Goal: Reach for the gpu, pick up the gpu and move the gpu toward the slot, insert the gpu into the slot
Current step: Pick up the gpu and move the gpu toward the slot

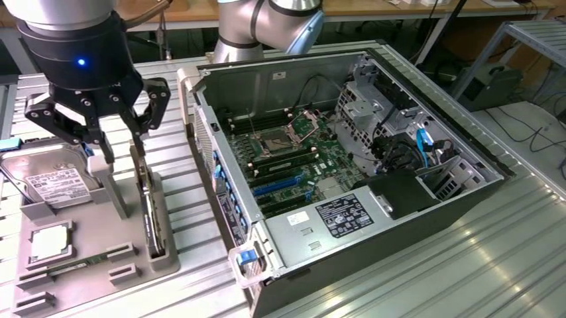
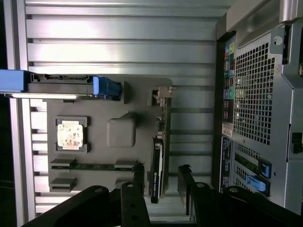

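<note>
The gpu (image 1: 151, 209) is a thin dark card standing on edge in a groove of the grey holder tray (image 1: 93, 281), at the exterior view's left. My gripper (image 1: 124, 156) hangs just above the card's far end, open, with one finger on each side of it. In the wrist view the gpu (image 2: 157, 161) runs edge-on between the two black fingertips (image 2: 138, 176), with gaps on both sides, and nothing is gripped. The gripper (image 2: 161, 169) straddles the card. The blue slot (image 1: 281, 187) lies on the motherboard inside the open computer case (image 1: 265, 79).
The tray also holds a silver hard drive (image 1: 52, 183), a square processor chip (image 1: 49, 242) and a green memory stick (image 1: 78, 266). The case's metal side wall (image 1: 221, 172) stands close to the tray. The ribbed metal table (image 1: 460, 265) lies all around.
</note>
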{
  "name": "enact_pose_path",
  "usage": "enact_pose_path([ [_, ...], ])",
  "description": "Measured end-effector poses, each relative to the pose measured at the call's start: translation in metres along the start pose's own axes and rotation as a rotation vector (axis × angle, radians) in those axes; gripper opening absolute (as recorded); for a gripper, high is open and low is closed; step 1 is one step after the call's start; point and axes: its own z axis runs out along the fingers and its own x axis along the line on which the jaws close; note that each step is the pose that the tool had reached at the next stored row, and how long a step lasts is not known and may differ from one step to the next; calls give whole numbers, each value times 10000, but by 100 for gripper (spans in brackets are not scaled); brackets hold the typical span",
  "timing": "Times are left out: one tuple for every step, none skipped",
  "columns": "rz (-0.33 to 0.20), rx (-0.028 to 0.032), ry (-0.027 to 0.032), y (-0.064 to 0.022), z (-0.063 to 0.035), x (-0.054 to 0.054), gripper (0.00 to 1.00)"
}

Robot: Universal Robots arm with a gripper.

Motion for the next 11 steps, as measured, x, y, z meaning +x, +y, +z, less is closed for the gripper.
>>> enact_pose_path([
  [0, -1, -1, 0, 10, 0, 42],
  [0, 0, 0, -1, 20, -1, 42],
  [0, 0, 0, -1, 28, -1, 42],
  [0, -1, -1, -3, 37, -1, 42],
  [0, 0, 0, -3, 43, -2, 42],
  [0, 0, 0, -4, 50, -2, 42],
  [0, 0, -1, -5, 57, -2, 42],
  [0, 0, 0, -7, 65, -2, 42],
  [-2, 2, 2, -16, 70, -3, 42],
  [-1, 1, 1, -30, 76, -2, 42],
  [0, 0, 0, -45, 80, -2, 42],
])
